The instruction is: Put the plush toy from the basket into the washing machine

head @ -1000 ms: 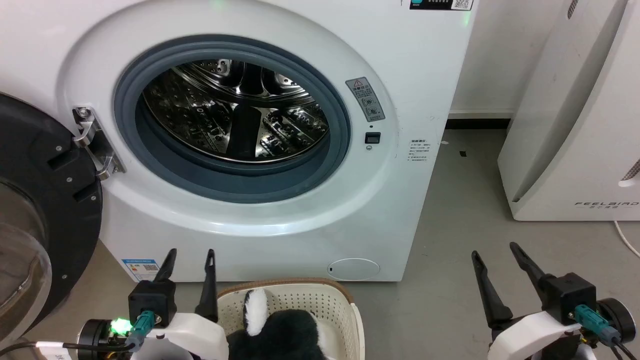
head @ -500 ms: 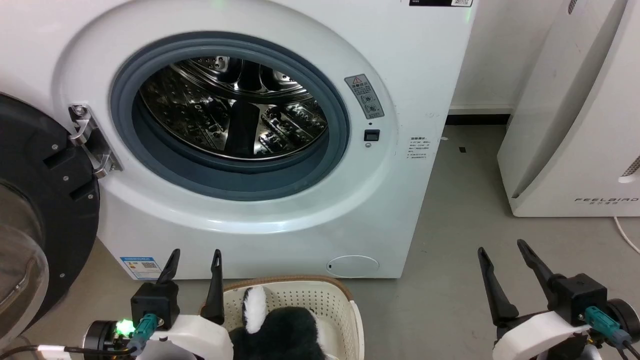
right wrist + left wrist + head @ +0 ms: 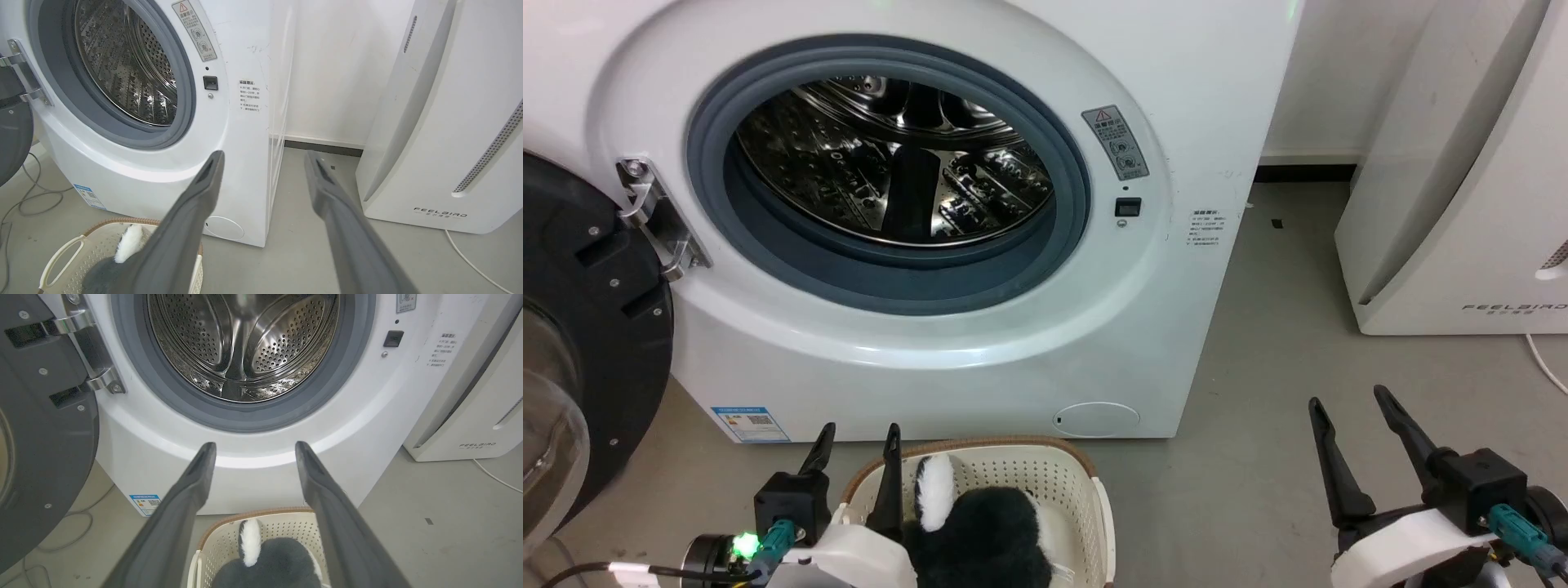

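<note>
Nearest the robot, the left gripper [image 3: 859, 431] hangs with its jaws apart and empty at the left rim of the basket [image 3: 1086, 478], its inner finger crossing the brown rim in the head view, while the right gripper [image 3: 1347, 398] waits well off to the right over bare floor [image 3: 1258, 367], jaws likewise apart and holding nothing. The plush toy [image 3: 980, 539] lies in the basket, a black fluffy mound with one white furry ear standing up at its far side. It looks light, soft and squashy, unlikely to slip or break but sure to sag and deform, so a deep pinch into the bulk of the black body should hold better than a grip on the thin ear, which might stretch or pull free. Just beyond the basket stands the washing machine [image 3: 1176, 327], its black door [image 3: 596, 327] swung wide to the left and its steel drum [image 3: 890, 180] looking empty, with the white slanted appliance [image 3: 1462, 204] farther right. Against a second ago the head camera has dipped, so more of the basket shows and the machine sits higher in the picture; beyond that shift, the left gripper has edged from beside the basket to over its rim, closer to the toy, while both jaw gaps look unchanged
</note>
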Tool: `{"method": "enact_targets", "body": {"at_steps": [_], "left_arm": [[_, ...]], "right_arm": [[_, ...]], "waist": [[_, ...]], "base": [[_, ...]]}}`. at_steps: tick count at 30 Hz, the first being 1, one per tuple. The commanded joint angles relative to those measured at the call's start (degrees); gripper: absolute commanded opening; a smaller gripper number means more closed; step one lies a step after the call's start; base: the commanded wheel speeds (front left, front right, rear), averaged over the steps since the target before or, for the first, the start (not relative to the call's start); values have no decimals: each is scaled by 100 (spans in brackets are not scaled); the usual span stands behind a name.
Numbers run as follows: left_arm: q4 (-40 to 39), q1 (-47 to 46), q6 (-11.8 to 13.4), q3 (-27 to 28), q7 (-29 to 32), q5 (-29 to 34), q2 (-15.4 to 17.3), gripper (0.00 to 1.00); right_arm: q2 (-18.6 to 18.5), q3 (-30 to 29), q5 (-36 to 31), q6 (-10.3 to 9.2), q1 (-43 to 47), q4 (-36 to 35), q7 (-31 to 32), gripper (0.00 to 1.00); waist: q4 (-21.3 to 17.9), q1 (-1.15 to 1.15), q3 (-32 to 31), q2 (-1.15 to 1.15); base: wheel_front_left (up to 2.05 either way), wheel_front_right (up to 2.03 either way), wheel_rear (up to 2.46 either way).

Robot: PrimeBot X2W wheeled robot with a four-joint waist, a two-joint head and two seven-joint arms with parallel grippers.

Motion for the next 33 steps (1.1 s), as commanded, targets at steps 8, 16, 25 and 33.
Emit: {"method": "enact_targets", "body": {"at_steps": [8, 16, 25, 33], "left_arm": [[416, -278, -15, -66, -143, -174, 1, 100], [1002, -571, -46, -86, -238, -260, 13, 100], [1981, -1113, -134, -126, -370, -379, 81, 100], [2848, -1622, -213, -178, -465, -488, 195, 100]], "right_arm": [[2, 10, 72, -2, -99, -90, -144, 100], [2, 20, 100, -2, -191, -155, -240, 100], [2, 2, 167, -3, -346, -291, -371, 100], [3, 4, 242, -3, -471, -397, -466, 100]], "waist": [[-25, 0, 216, 0], [-75, 0, 507, 0], [-184, 0, 1010, 0], [-303, 0, 1452, 0]], "base": [[0, 0, 0], [0, 0, 0], [0, 0, 0], [0, 0, 0]]}}
